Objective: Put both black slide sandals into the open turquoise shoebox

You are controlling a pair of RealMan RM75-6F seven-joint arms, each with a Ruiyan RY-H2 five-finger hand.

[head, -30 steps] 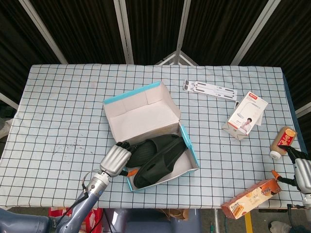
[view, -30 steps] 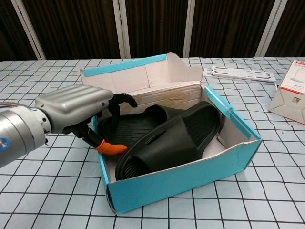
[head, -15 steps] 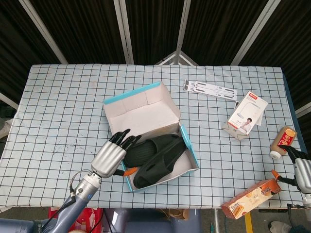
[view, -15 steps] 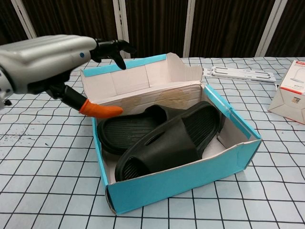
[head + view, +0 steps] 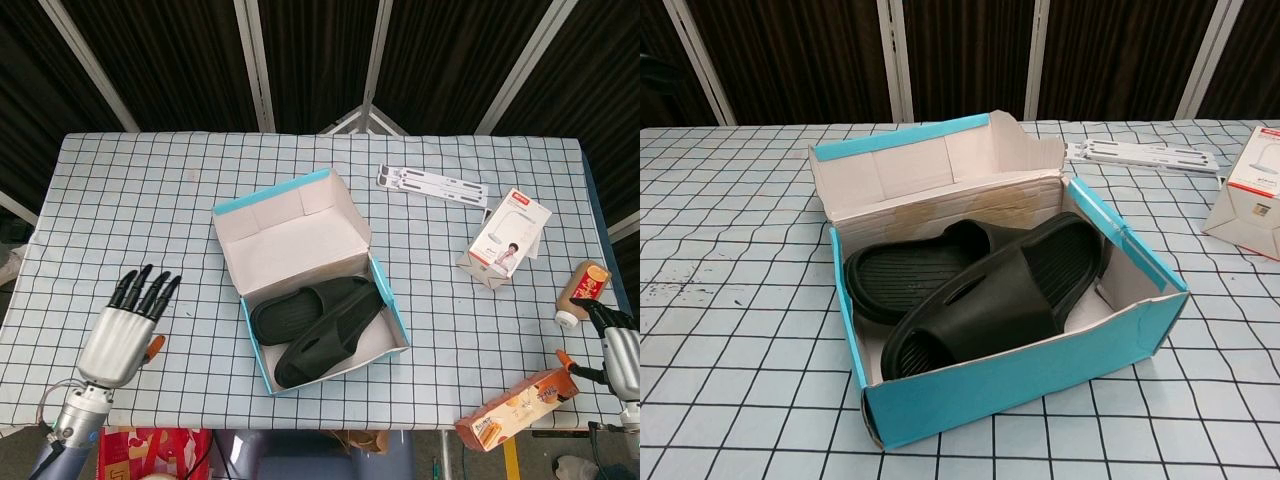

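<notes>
Both black slide sandals lie inside the open turquoise shoebox, one sandal partly overlapping the other sandal. In the chest view the front sandal lies across the rear sandal within the shoebox; no hand shows there. My left hand hovers at the table's front left, well clear of the box, fingers spread and holding nothing. My right hand sits at the far right edge, mostly cut off by the frame.
A white product box and a flat white stand lie at the back right. A brown bottle and an orange packet are near my right hand. The shoebox lid stands open behind the box.
My left hand has pulled out of the shoebox and swung left to the table's front-left corner, leaving the chest view. Both sandals stay put in the box. The right hand has not moved.
</notes>
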